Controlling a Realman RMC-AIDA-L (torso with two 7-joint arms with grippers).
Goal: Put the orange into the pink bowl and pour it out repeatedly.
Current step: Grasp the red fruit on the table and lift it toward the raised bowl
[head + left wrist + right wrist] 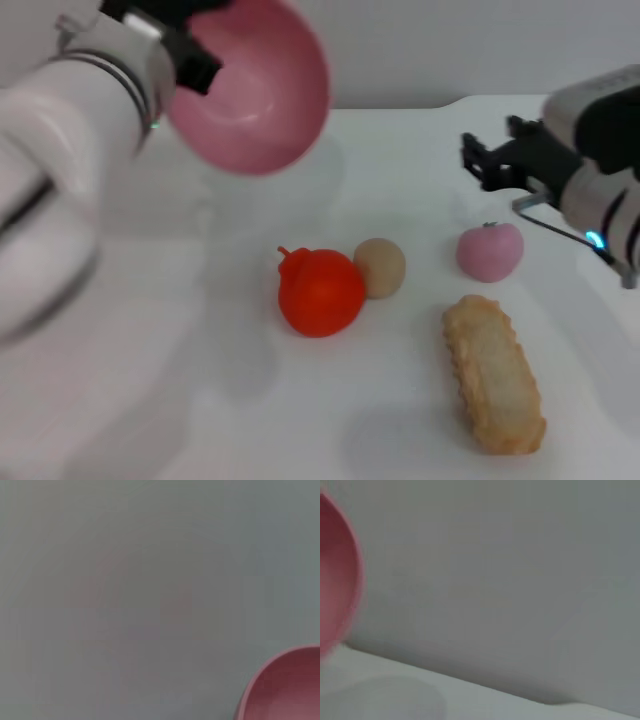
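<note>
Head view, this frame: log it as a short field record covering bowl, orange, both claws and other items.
bowl: pink bowl lifted off the table, tipped on its side, empty
orange: orange on the table, touching the beige ball
left claw: left claw holds the bowl's rim
right claw: right claw above the table, holding nothing
other items: pink fruit, bread piece

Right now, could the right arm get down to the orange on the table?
Probably yes: the orange lies exposed from above, the right end effector hovers empty, and only the beige ball touches its near side.
</note>
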